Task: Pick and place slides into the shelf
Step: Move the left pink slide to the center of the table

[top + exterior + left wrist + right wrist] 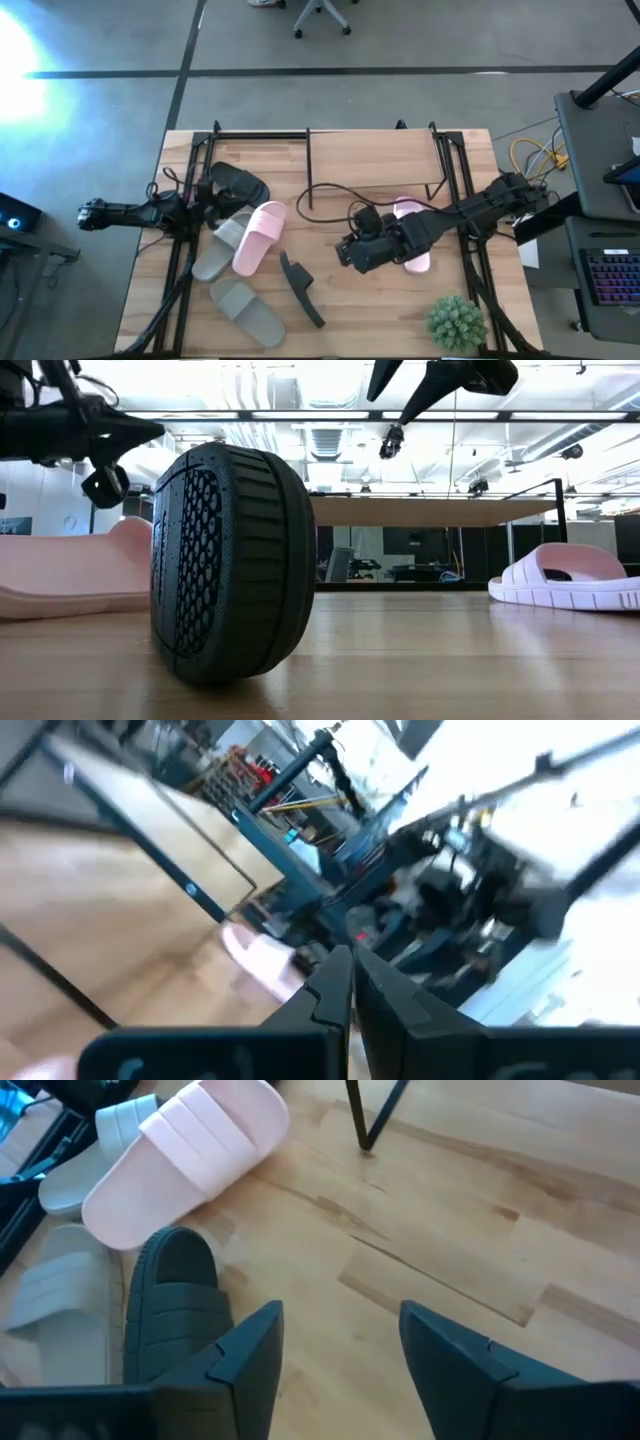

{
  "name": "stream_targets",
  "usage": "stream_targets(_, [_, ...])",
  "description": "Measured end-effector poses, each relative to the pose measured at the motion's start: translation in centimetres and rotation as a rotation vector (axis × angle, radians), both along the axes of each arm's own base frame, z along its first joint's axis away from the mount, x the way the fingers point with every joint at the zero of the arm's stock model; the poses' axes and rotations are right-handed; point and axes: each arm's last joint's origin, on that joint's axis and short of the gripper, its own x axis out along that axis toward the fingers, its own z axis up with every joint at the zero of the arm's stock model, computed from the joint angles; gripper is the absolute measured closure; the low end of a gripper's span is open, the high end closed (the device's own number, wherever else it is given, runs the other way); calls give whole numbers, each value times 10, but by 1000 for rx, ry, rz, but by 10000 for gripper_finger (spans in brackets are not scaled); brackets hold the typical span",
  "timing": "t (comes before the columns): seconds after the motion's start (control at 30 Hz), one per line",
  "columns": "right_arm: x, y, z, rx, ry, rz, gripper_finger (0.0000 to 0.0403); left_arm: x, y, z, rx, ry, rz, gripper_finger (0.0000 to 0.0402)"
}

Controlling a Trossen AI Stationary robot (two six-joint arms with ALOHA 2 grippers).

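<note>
My right gripper is open and hovers above the table's middle, just right of a black slide that stands on its side edge. One pink slide lies over a pale grey slide. The other pink slide lies flat under my right arm. A second grey slide lies near the table's near edge. My left gripper is shut with nothing between its fingers, next to the second black slide. The shelf stands at the far side.
A small green plant stands at the table's near right corner. A black cable loops across the table beside the shelf. Black frame rails run along both table sides. Bare wood lies between my right gripper and the shelf.
</note>
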Motion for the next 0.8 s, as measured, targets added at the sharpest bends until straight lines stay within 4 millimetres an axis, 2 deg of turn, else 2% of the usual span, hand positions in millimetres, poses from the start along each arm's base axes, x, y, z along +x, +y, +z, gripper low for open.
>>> stream_targets(0.13, [1,-3,0,0,0,-8,213,-1,0,5,-7,-52,7,401])
stream_targets(0.5, [3,-10,0,-17,11,-5,213,-12,1,37,-31,-406,0,400])
stream_targets(0.6, [3,-10,0,-10,11,-4,213,-11,1,46,-2,-357,10,399])
stream_targets(0.8, [3,-9,0,-6,13,0,213,-7,0,84,83,-139,11,399])
